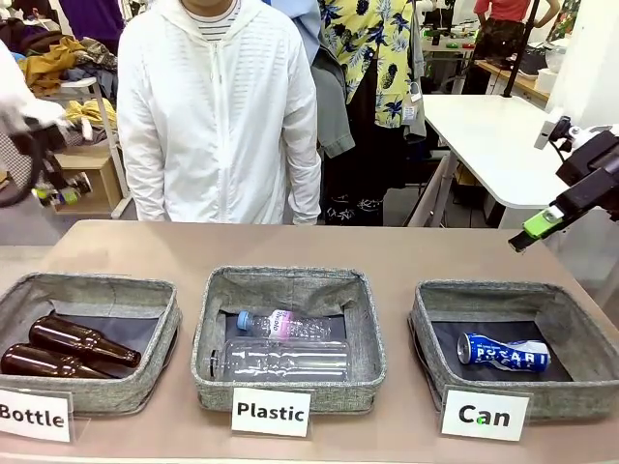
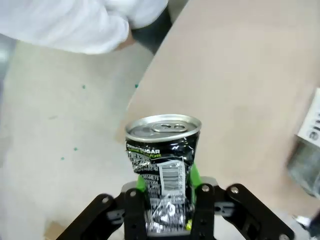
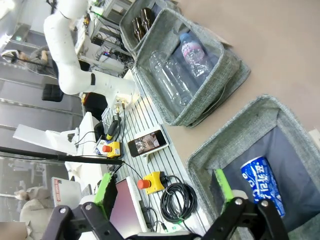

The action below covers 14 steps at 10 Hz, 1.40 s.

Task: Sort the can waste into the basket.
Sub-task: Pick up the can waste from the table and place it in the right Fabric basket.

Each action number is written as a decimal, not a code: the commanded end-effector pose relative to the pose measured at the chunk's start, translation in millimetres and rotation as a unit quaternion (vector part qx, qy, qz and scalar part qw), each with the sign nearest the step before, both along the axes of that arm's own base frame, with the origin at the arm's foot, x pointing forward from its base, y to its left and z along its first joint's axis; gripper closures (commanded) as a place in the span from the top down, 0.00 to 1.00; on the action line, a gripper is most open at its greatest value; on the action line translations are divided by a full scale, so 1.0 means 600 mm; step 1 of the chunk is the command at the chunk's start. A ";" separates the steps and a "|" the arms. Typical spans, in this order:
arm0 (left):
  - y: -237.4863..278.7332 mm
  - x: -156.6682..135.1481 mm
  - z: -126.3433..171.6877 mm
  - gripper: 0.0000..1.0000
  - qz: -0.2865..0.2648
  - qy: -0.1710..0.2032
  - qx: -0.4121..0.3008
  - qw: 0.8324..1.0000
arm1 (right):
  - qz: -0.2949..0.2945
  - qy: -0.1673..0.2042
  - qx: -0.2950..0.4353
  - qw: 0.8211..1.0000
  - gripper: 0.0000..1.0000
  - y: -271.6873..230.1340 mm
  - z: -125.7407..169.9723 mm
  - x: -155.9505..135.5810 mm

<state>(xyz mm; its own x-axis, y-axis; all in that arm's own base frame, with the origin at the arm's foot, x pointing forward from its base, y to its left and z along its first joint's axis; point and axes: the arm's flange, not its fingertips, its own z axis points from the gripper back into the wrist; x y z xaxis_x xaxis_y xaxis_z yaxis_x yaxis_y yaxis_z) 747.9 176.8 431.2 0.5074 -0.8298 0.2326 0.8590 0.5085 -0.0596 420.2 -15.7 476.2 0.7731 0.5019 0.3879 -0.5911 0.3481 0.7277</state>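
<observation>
I see the dark can (image 2: 165, 170) as crumpled, glossy printed metal with a bare silvery lid; the blue can (image 1: 503, 352) shines likewise; the "Can" basket (image 1: 580, 333) looks like rough grey woven cloth, matt; the table (image 1: 387, 246) seems smooth and dull; the clear bottles (image 1: 280, 358) read as glossy plastic, the brown bottles (image 1: 82, 340) as shiny glass.

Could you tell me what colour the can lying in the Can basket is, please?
Blue with white lettering: the can shows best in the front view.
</observation>
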 end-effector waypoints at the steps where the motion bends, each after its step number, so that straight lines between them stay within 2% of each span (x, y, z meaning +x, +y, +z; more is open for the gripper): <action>1: 0.007 -0.196 0.109 0.00 -0.033 -0.013 -0.081 0.996 | 0.001 -0.012 0.000 1.000 1.00 0.000 -0.004 -0.003; 2: 0.008 -0.274 0.148 0.24 -0.061 -0.021 -0.098 0.993 | 0.001 -0.012 0.000 1.000 1.00 0.000 -0.004 -0.003; 3: 0.003 -0.359 0.180 0.24 -0.133 -0.037 -0.109 0.984 | 0.001 -0.012 0.000 1.000 1.00 0.000 -0.004 -0.003; 4: 0.000 -0.430 0.190 0.24 -0.161 -0.065 -0.114 0.978 | 0.001 -0.012 0.000 1.000 1.00 0.000 -0.004 -0.003; 6: -0.015 -0.560 0.174 0.24 -0.240 -0.082 -0.131 0.958 | 0.001 -0.012 0.000 1.000 1.00 0.000 -0.004 -0.003; 7: -0.021 -0.623 0.156 0.24 -0.265 -0.105 -0.142 0.948 | 0.001 -0.012 0.000 1.000 1.00 0.000 -0.004 -0.003; 8: -0.025 -0.664 0.149 0.24 -0.278 -0.112 -0.155 0.941 | 0.001 -0.012 0.000 1.000 1.00 0.000 -0.004 -0.003; 9: -0.029 -0.681 0.144 0.24 -0.271 -0.142 -0.178 0.935 | 0.001 -0.012 0.000 1.000 1.00 0.000 -0.004 -0.003; 11: -0.023 -0.656 0.137 0.24 -0.281 -0.103 -0.225 0.927 | 0.001 -0.012 0.000 1.000 1.00 0.000 -0.004 -0.003; 12: -0.023 -0.685 0.139 0.24 -0.280 -0.109 -0.185 0.936 | 0.001 -0.012 0.000 1.000 1.00 0.000 -0.004 -0.003; 14: -0.023 -0.685 0.139 0.24 -0.280 -0.109 -0.185 0.936 | 0.001 -0.012 0.000 1.000 1.00 0.000 -0.004 -0.003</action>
<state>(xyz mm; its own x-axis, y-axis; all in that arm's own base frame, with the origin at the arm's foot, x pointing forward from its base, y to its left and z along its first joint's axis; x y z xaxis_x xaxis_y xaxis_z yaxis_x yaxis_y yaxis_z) 335.6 160.1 511.5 -0.0848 -0.7815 0.6182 0.9962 -0.0534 0.0691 420.3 -15.9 476.4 0.7731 0.5016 0.3883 -0.5914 0.3489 0.7269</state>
